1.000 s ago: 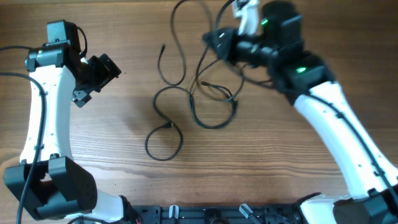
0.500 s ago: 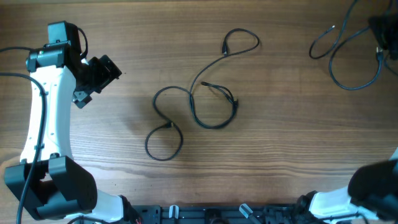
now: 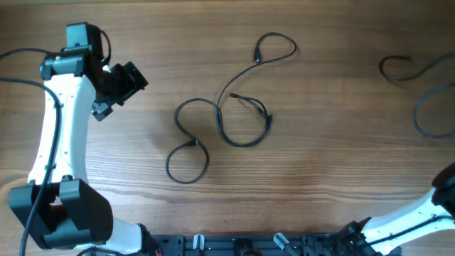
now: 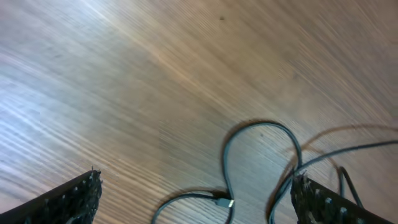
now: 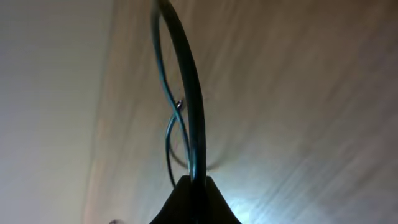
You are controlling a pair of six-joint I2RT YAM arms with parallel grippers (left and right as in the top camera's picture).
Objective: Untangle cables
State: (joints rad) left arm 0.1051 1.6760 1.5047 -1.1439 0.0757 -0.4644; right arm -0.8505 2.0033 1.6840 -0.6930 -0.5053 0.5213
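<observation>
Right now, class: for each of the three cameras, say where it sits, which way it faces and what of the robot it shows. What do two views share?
Overhead: above the table, looking straight down at the looped cable; shows the left arm and the open left gripper.
Left wrist: on the left arm, tilted down at the table; its fingers fill the bottom corners.
Right wrist: looks past the right gripper, shut on a second cable.
Shared: overhead and left wrist both show the looped cable.
</observation>
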